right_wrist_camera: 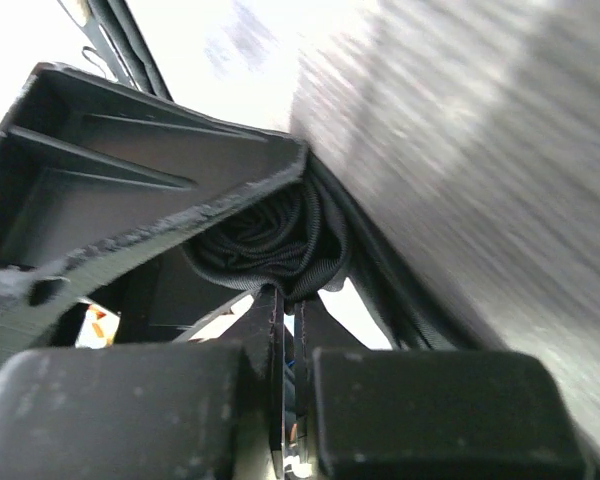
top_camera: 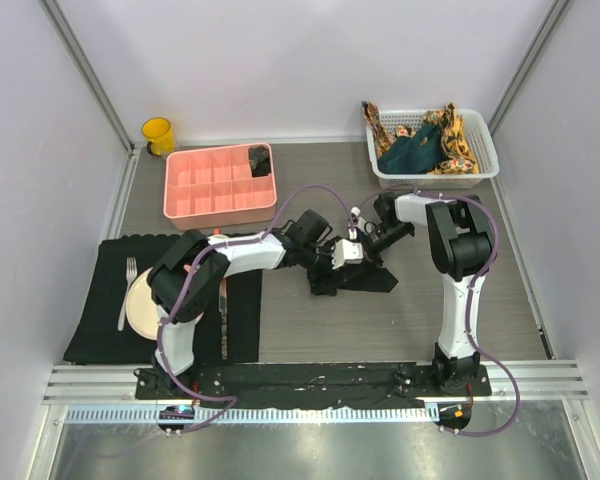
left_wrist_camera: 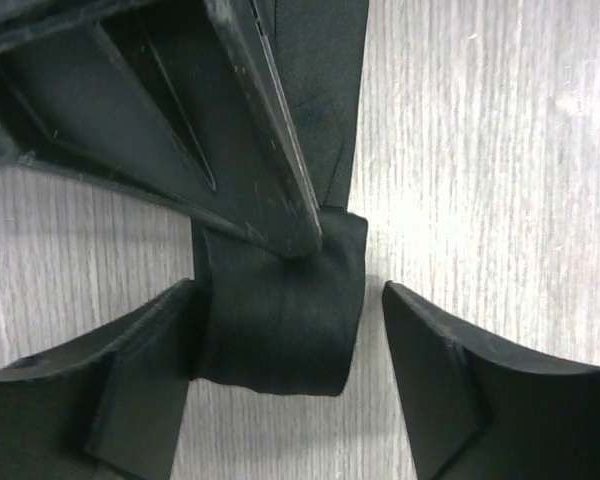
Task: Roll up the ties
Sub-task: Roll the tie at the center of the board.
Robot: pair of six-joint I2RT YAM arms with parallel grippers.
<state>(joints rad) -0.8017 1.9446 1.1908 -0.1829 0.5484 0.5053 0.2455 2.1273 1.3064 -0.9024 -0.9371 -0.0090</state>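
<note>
A black tie (top_camera: 368,281) lies mid-table, one end wound into a small roll (left_wrist_camera: 280,315). My left gripper (left_wrist_camera: 288,305) stands open around that roll: its left finger (left_wrist_camera: 140,360) touches the cloth, and its right finger (left_wrist_camera: 450,370) stands apart from it. My right gripper (right_wrist_camera: 292,300) is shut on the roll's edge (right_wrist_camera: 270,235), pinching a fold of fabric at its tips. In the left wrist view the right gripper's finger (left_wrist_camera: 270,150) slants down onto the roll's top. In the top view the left gripper (top_camera: 332,258) and the right gripper (top_camera: 358,243) meet over the tie.
A white basket (top_camera: 435,178) at the back right holds a dark teal tie (top_camera: 412,150) and orange-yellow patterned ties (top_camera: 458,140). A pink divided tray (top_camera: 205,190) has a rolled black tie (top_camera: 260,160) in one cell. A yellow cup (top_camera: 158,135) stands far left. A black mat (top_camera: 100,300) carries plate and cutlery.
</note>
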